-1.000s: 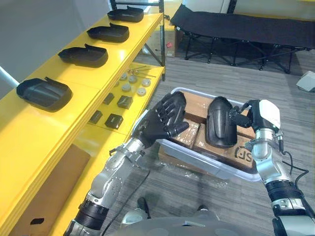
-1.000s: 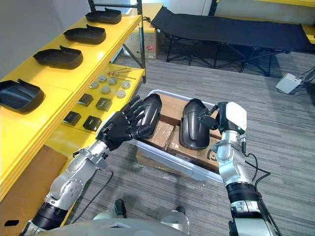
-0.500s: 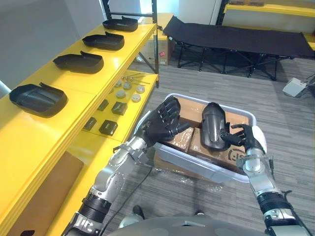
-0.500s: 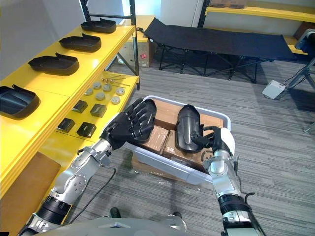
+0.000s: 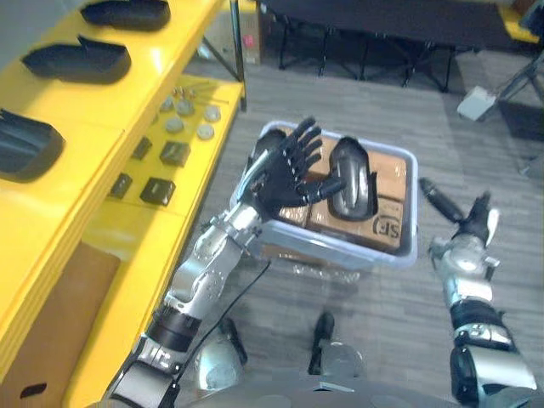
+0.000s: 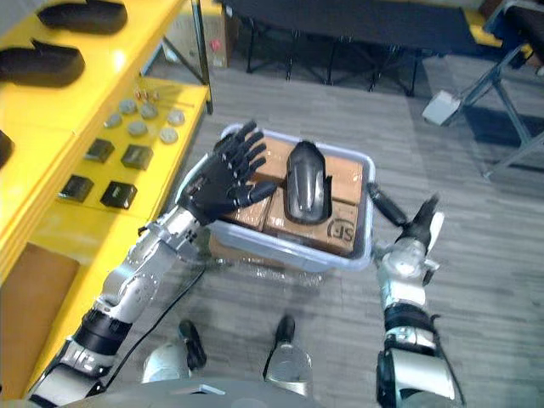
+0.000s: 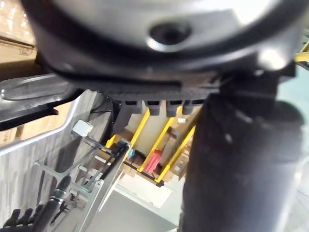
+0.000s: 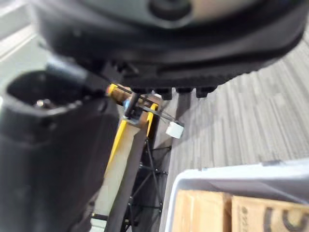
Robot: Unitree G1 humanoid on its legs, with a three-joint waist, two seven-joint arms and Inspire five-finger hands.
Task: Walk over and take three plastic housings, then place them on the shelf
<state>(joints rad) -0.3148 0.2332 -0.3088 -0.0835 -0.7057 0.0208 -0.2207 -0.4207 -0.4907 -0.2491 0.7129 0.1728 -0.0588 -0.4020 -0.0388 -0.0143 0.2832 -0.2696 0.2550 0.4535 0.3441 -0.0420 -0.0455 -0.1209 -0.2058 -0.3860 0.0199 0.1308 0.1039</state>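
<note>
One black plastic housing lies dome-up on the cardboard boxes inside the clear bin, and nothing touches it. My left hand hovers open over the bin's left part, fingers spread, just left of that housing. A second dark housing peeks out behind this hand. To the right of the bin, my right hand is open over the floor with straight fingers and holds nothing. More black housings rest on the yellow shelf at the left.
The shelf's lower level carries small black blocks and round discs. A black folding cot stands behind the bin, with a white box on the grey floor at the right. The bin's corner appears in the right wrist view.
My right hand has opened, let go of the housing and drawn back to the right of the bin; the housing now rests on the boxes. The camera has tipped downward.
</note>
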